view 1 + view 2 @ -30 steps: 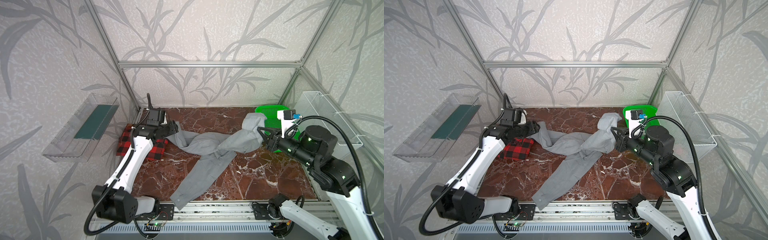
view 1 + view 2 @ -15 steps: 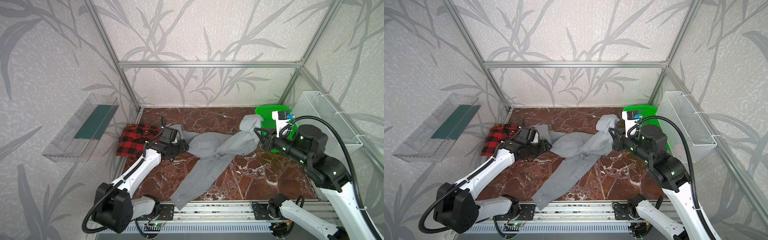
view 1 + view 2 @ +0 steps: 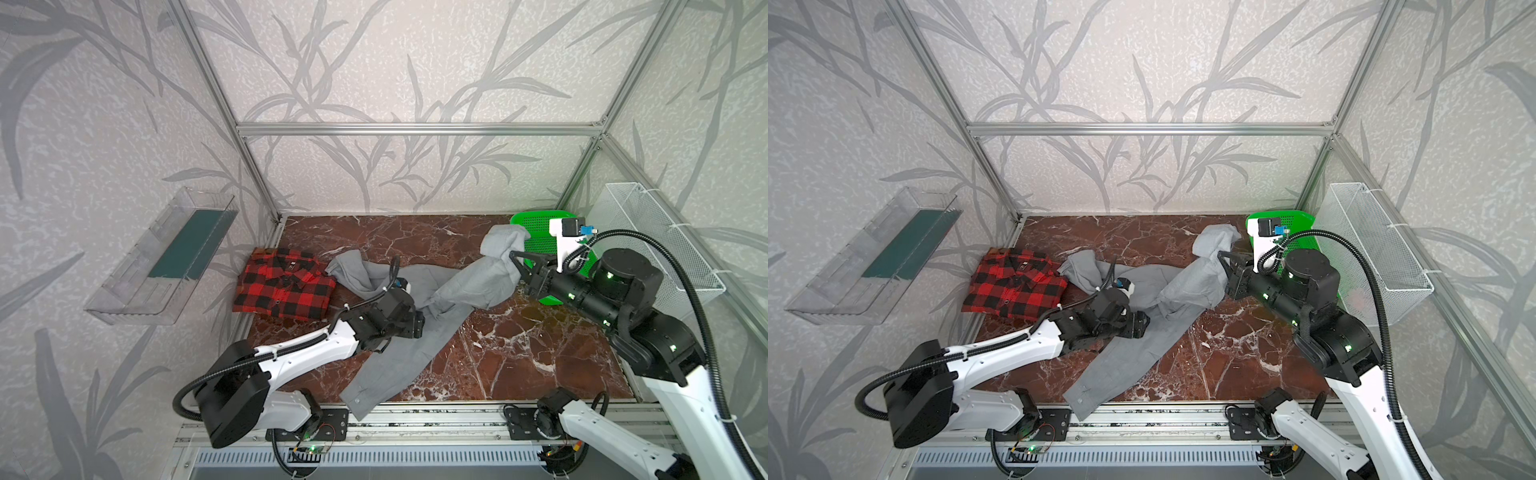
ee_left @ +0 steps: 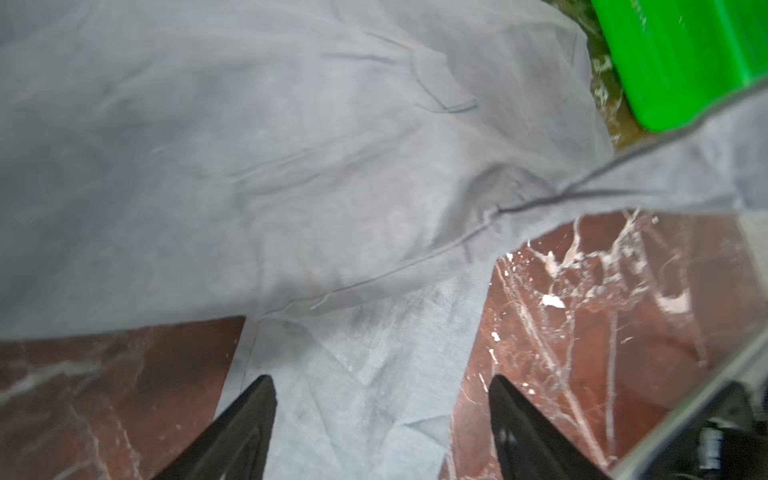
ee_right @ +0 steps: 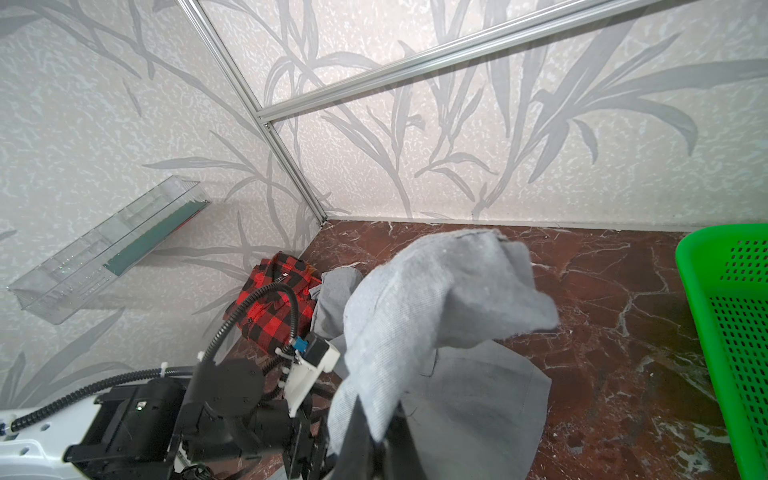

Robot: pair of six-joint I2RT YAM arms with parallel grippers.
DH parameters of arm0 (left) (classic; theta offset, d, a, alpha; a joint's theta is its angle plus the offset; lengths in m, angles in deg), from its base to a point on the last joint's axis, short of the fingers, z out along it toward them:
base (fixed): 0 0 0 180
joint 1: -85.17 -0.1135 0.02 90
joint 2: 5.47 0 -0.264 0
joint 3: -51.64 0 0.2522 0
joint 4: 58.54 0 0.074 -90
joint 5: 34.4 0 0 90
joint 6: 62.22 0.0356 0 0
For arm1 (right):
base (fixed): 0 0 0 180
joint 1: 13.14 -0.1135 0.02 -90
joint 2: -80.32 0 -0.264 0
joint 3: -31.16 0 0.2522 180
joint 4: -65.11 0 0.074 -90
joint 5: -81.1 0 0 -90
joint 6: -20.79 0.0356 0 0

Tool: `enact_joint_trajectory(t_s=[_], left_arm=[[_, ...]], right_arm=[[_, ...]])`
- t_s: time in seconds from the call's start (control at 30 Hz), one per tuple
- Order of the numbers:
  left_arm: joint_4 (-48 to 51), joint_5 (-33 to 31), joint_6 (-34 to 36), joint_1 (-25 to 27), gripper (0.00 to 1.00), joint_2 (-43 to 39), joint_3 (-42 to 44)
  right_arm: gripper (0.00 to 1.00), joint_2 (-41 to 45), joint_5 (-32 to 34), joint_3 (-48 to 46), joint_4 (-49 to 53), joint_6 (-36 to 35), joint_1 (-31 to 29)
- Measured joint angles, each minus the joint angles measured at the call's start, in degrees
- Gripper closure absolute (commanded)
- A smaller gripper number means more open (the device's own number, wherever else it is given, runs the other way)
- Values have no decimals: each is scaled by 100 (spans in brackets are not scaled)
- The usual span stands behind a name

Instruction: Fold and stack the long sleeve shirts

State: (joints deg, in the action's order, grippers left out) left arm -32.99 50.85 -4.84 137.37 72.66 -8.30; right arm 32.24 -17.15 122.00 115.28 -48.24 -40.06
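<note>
my right gripper [image 3: 514, 257] pinches the gray shirt [image 3: 415, 340], maybe by a sleeve; my left gripper [image 4: 380, 382] hovers spread above it.

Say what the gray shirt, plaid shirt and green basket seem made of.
The gray shirt: thin woven cloth, perhaps cotton or a blend, matte; a fine weave shows and it drapes in soft creases. The plaid shirt: woven cloth, possibly flannel, matte; too far to see nap. The green basket: moulded plastic, slightly glossy; smooth bright rim, perforated walls.
</note>
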Motion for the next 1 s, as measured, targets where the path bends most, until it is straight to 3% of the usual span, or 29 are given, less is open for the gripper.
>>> enact_joint_trajectory(t_s=[0.2,0.4,0.6,0.73,1.0], left_arm=[[33,-1523,1414,874,15,693,-468],[459,-3464,1875,940,14,1499,-925],[741,-4756,2031,876,15,1926,-1246],[968,-5047,1998,627,23,1893,-1292],[1191,-4765,1897,-175,44,1495,-1364]], right_arm=[[100,-22,-83,343,20,-4,2],[100,-26,-184,562,146,-26,4],[100,-26,-225,776,323,-109,4],[100,-26,-175,1032,481,-219,4],[100,22,-103,1357,743,-354,4]])
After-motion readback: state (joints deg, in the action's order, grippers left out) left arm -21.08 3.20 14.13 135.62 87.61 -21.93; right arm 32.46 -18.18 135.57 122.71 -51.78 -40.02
